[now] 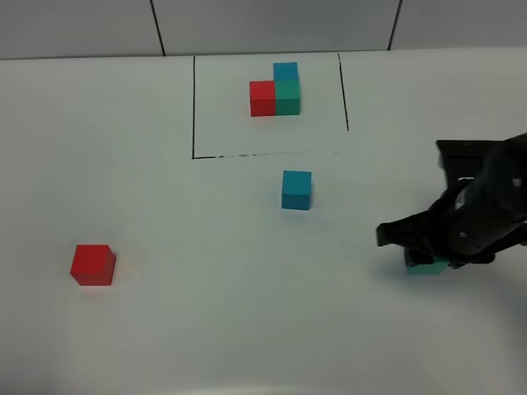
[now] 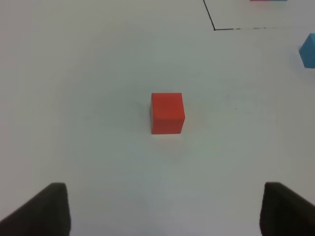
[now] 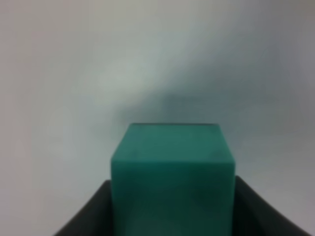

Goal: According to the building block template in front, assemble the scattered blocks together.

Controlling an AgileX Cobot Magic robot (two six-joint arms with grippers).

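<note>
Teal-green block mostly under right tool

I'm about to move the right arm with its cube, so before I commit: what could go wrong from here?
1. The right gripper is shut on the teal-green cube, which sticks out past its fingers. It might twist or slip in transit.
2. The blue cube sits loose below the framed template, up and left of that gripper in the high view. A low sweep could knock it.
</note>
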